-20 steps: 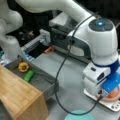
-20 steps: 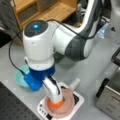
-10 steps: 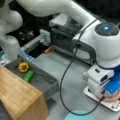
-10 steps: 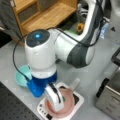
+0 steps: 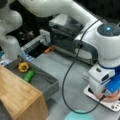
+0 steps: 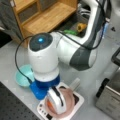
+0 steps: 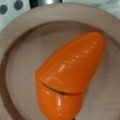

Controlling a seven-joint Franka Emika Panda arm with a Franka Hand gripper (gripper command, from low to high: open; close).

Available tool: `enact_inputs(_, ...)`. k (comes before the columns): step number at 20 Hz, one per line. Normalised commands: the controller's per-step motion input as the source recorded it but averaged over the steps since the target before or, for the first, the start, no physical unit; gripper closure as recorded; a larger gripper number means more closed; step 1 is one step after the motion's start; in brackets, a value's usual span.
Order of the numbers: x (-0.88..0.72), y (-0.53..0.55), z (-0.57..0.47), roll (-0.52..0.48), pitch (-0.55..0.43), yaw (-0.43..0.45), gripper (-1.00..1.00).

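Observation:
An orange carrot (image 7: 72,75) lies in a pink bowl (image 7: 20,50) and fills part of the wrist view. The bowl (image 6: 69,101) stands on a white square base (image 6: 78,98) with buttons along one edge. In both front views my gripper (image 6: 55,103) reaches down into the bowl, right over the carrot. Its fingers do not show in the wrist view. In a front view the gripper (image 5: 101,86) hides most of the bowl (image 5: 112,97), and only the bowl's rim shows.
A teal bowl (image 6: 23,76) sits beside the base. A grey tray (image 5: 46,81) holds a yellow pepper (image 5: 23,67) and a green vegetable (image 5: 28,75), next to a wooden shelf unit (image 5: 17,95). A metal appliance (image 6: 110,95) stands close by.
The arm has come down over the pink bowl, bringing the gripper lower and closer to the carrot.

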Motion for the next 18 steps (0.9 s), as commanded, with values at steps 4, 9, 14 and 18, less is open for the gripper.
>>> enact_inputs(4, 0.30, 0.11, -0.03, -0.263, 0.132, -0.040, -1.00)
enact_inputs(9, 0.25, 0.10, -0.01, -0.268, 0.099, -0.051, -1.00)
enact_inputs(14, 0.18, 0.12, -0.06, -0.282, 0.063, -0.052, -1.00)
enact_inputs(18, 0.06, 0.12, -0.08, -0.321, 0.049, -0.050, -1.00)
